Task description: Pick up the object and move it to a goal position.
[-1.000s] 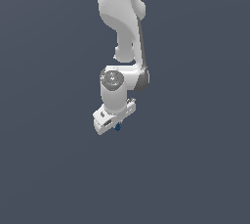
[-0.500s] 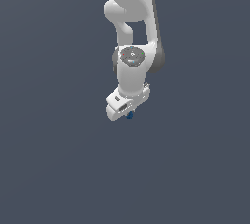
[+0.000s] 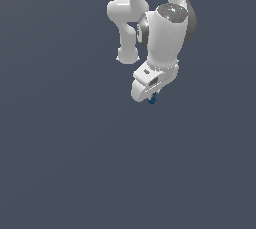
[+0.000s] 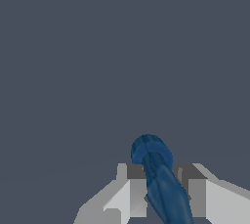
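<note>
Nothing but flat grey ground lay to the exterior view's left; no edges, no obstacles, open room all round. Further right hung the white arm (image 3: 160, 33), its gripper (image 3: 151, 95) pointing down; the object (image 3: 152, 99), a tiny dark blue piece, showed just under it. In the wrist view the fingers (image 4: 133, 189) pinched the object (image 4: 158, 179) from both sides, its rounded end poking past the tips; it looked light and rigid, maybe slick; hold sat mid-shaft, seemed fair. No goal marker was visible.
</note>
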{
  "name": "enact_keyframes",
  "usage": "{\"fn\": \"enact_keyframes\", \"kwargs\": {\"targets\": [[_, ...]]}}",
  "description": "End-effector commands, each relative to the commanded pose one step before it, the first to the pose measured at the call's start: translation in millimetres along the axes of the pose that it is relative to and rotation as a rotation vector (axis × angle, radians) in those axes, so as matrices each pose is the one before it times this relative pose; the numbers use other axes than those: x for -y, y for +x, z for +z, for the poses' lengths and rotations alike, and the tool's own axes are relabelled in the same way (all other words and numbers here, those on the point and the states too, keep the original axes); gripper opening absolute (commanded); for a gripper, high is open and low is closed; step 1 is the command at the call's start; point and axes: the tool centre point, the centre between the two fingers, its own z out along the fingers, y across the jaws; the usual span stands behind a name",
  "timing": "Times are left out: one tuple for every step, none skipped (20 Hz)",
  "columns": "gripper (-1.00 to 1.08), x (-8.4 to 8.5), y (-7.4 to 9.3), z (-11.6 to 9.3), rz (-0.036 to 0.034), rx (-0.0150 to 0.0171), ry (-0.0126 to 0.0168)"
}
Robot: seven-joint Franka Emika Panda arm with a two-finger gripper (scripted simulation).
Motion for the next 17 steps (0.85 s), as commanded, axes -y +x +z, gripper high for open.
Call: {"fn": "enact_keyframes", "kwargs": {"targets": [[-1.00,20.15,5.13,-22.06,0.00057,0.00063,-0.00013],[-1.00,7.30,2.23,-8.14,0.00000,0.00000,0.00000],[-1.00,7.00,2.20,-7.82,0.00000,0.00000,0.00000],[-1.00,6.65,2.15,-7.44,0.00000,0.00000,0.00000],[-1.00,6.16,1.98,-7.11,-0.00009,-0.00044,0.00052],[-1.00,5.80,1.98,-6.51,0.00000,0.00000,0.00000],[-1.00,5.30,1.86,-5.96,0.00000,0.00000,0.00000],[-1.00,4.52,1.59,-5.44,0.00013,-0.00040,0.00055],[-1.00,4.18,1.59,-4.73,0.00000,0.00000,0.00000],[-1.00,3.64,1.45,-4.12,0.00000,0.00000,0.00000],[-1.00,2.85,1.15,-3.63,0.00019,-0.00040,0.00053],[-1.00,2.59,1.15,-2.95,0.00000,0.00000,0.00000],[-1.00,1.89,0.86,-2.47,0.00017,-0.00028,0.00036],[-1.00,1.61,0.78,-1.84,0.00000,0.00000,0.00000],[-1.00,1.14,0.57,-1.30,0.00000,0.00000,0.00000],[-1.00,0.68,0.35,-0.78,0.00000,0.00000,0.00000],[-1.00,0.22,0.12,-0.26,0.00000,0.00000,0.00000]]}}
